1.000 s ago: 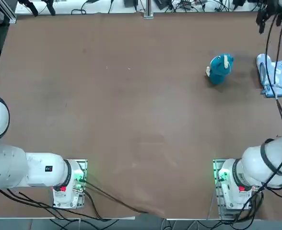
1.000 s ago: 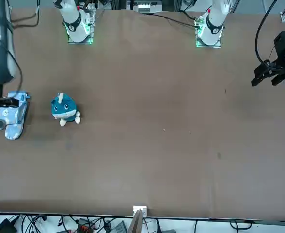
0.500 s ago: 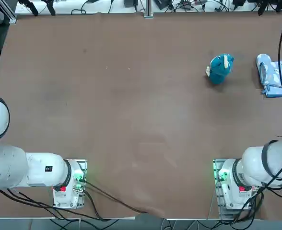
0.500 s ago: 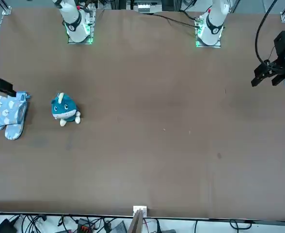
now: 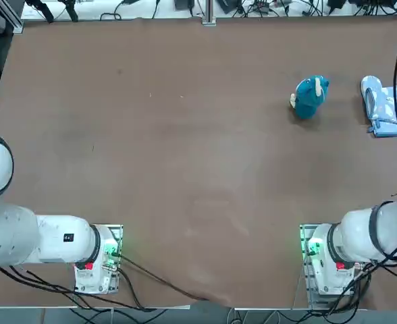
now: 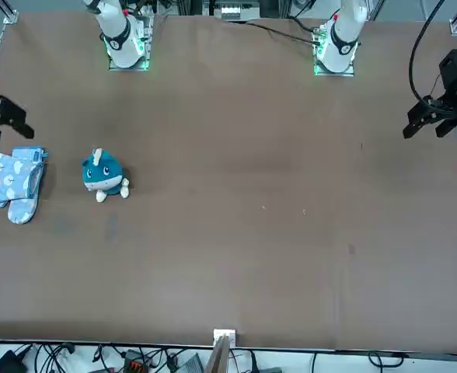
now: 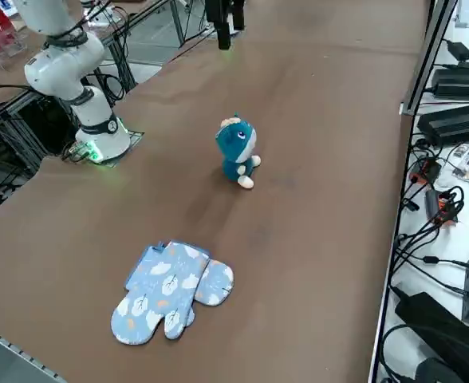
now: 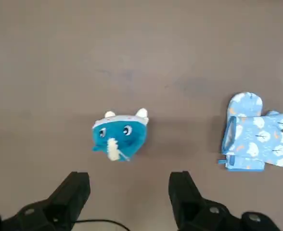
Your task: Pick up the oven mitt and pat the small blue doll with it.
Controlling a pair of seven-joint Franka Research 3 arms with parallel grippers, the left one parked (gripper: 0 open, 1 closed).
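Hanging above the table (image 6: 252, 233) with nothing between its fingers, the right gripper (image 8: 129, 192) stands wide, its two black fingers (image 8: 74, 190) spread well apart in the wrist view. In the front view the right gripper shows as a dark shape at the picture's left edge, toward the robot's side of the oven mitt (image 6: 12, 185) and clear of it. Seen from the wrist, the small blue doll (image 8: 119, 136) sits just ahead of the gap between the fingers, its face with two eyes and a cream-yellow crest turned up toward the camera, two small pale feet on its far side. The oven mitt lies off to one side of the gripper, beyond the finger nearer to it, flat on the table, light blue with whitish cloud-like patches and a darker blue cuff edge. Doll and mitt are near each other but apart, with bare brown tabletop between them. From the right side view the doll stands upright and the mitt lies with its finger lobes pointing toward the table's near edge.
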